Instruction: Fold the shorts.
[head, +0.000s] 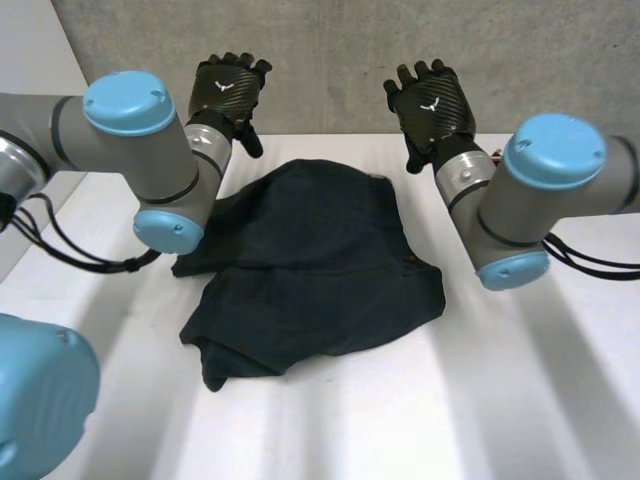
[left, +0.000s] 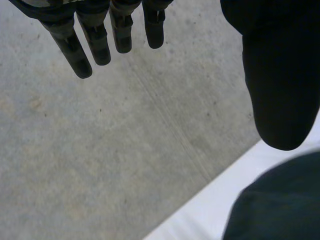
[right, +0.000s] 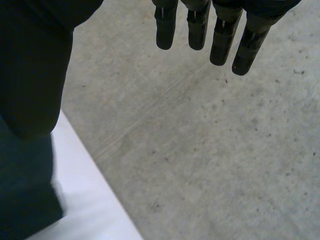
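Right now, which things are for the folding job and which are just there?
For the job: rumpled dark shorts; left hand and right hand, both open, off the cloth.
Just there: white table; grey wall behind it.

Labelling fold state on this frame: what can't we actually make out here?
- Head view: the shorts are dark and bunched, so the waistband, leg openings and layer count are unclear.
- Head view: the left arm covers the shorts' edge beside it.
- Left wrist view: the shorts are cut off by the frame edge.
- Right wrist view: the shorts are cut off too, partly behind the right hand.
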